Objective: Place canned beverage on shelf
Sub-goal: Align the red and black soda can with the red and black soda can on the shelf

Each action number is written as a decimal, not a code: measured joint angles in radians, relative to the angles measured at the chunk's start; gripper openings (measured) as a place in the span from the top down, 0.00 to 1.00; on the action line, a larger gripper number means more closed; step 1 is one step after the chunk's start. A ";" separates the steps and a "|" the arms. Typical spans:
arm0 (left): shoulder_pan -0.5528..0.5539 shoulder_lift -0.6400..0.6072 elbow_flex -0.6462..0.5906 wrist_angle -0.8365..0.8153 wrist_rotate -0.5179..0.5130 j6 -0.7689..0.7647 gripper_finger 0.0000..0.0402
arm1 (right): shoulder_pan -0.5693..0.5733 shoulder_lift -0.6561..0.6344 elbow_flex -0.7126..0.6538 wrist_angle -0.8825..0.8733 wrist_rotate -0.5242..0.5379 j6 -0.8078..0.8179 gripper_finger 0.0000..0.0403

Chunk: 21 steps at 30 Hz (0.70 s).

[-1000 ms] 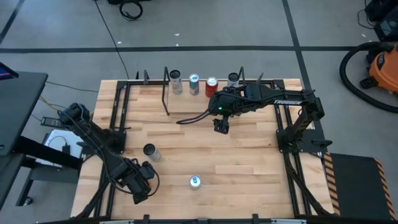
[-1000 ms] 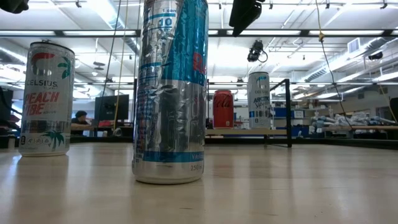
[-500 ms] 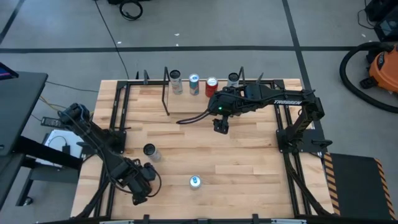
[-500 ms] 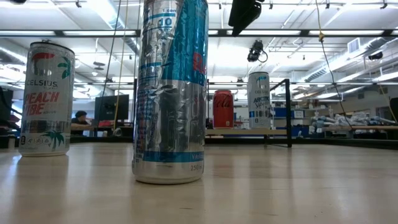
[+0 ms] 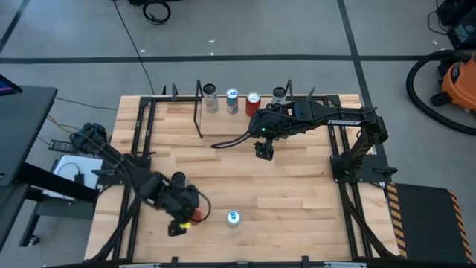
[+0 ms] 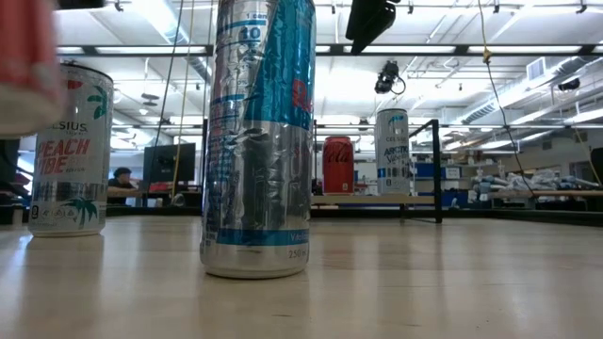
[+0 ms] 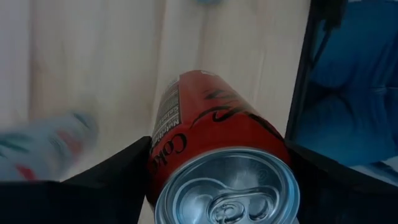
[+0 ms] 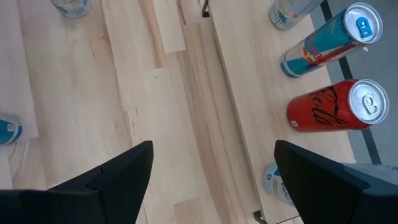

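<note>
My left gripper [image 5: 184, 218] is near the table's front left, shut on a red cola can [image 7: 217, 143], which also shows in the high view [image 5: 195, 217]. The shelf [image 8: 249, 93] stands at the table's far edge, its light board [image 6: 377, 200] between black rod frames. Several cans stand upright on it, a red one [image 5: 253, 101] among them. My right gripper [image 5: 264, 151] hangs open above the table in front of the shelf, with nothing between its fingers. My left gripper pinches the red can's side wall [image 7: 163, 155] near its top end between its two fingers [image 7: 118, 174], one on each side. The fingers come from above, slanting down. The can hangs below them, tilted, its bottom [image 6: 24, 89] clear of the table.
A tall blue and silver can [image 5: 233, 217] stands on the table just right of my left gripper. A white Celsius can [image 5: 178, 179] stands just beyond that gripper. Bare tabletop lies between these cans and the shelf.
My left gripper has risen and swung toward the table's right, rolling as it went. The red can now shows in its hold, lifted off the table, and has come into the low view at upper left.
</note>
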 joint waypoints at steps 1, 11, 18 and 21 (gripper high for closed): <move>0.018 0.000 0.015 -0.008 0.001 0.034 0.23 | 0.000 0.000 0.000 0.000 0.001 0.000 0.14; 0.274 -0.001 0.143 -0.108 -0.007 0.352 0.22 | 0.000 0.000 0.000 0.000 0.042 -0.028 0.14; 0.470 -0.002 0.233 -0.120 -0.059 0.572 0.22 | 0.000 0.000 0.000 -0.001 0.054 -0.021 0.14; 0.550 -0.003 0.257 -0.122 -0.060 0.647 0.22 | -0.001 0.000 0.000 -0.004 0.116 0.010 0.14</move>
